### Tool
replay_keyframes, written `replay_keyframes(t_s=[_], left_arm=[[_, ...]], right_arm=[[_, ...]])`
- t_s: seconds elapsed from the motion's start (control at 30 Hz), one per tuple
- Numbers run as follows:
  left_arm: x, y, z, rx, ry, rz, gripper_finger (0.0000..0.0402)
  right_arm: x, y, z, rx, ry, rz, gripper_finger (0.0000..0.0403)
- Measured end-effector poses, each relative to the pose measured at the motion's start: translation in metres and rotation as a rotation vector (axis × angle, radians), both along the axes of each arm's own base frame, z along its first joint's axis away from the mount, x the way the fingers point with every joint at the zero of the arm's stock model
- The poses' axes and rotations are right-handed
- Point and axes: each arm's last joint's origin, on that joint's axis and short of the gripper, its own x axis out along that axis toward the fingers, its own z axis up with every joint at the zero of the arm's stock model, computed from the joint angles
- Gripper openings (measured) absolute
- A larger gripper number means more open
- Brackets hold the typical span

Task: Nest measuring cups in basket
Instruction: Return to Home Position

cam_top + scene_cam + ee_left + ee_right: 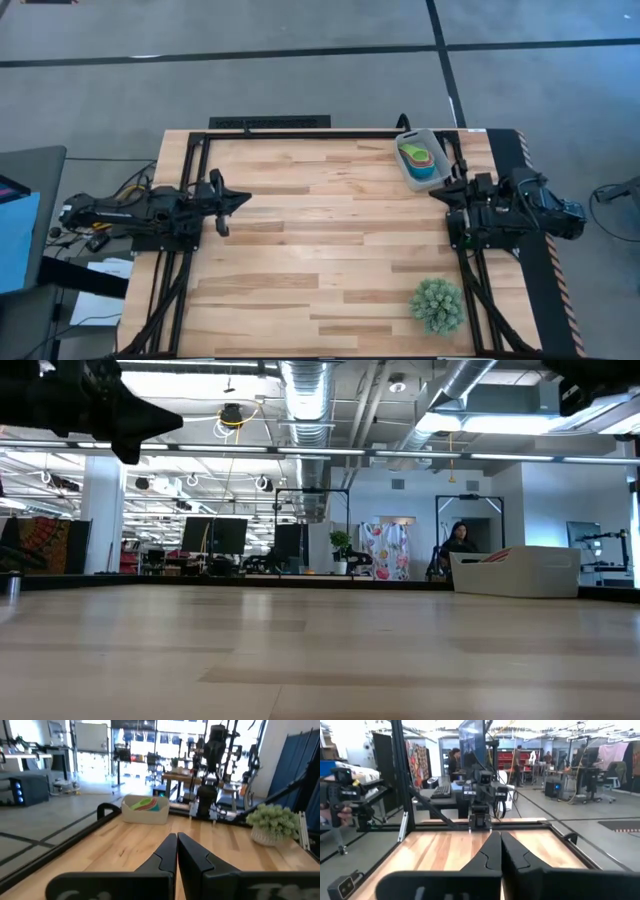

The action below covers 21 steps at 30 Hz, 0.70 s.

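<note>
The nested measuring cups lie inside the basket, which stands in the tabletop corner beside the right arm, green cup uppermost. The left pincer hangs over the left edge. The right pincer hangs near the basket's end. Both have fingers pressed together and hold nothing. Homing appears nearly complete. Draw each arm back slowly and level, routing the right arm clear of the basket wall and the spiky plant.
</note>
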Motion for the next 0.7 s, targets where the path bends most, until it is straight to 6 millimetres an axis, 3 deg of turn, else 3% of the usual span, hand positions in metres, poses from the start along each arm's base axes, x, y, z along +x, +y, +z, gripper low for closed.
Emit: replay_keyframes(t_s=[0.23, 0.7], left_arm=[[-0.008, 0.001, -0.014, 0.013, -0.051, 0.014, 0.0000], [-0.012, 0.000, -0.030, 0.037, -0.033, -0.022, 0.0000]], right_arm=[[0.003, 0.000, -0.002, 0.000, -0.010, 0.000, 0.0005], [0.030, -0.002, -0.046, 0.068, 0.012, 0.007, 0.0005]])
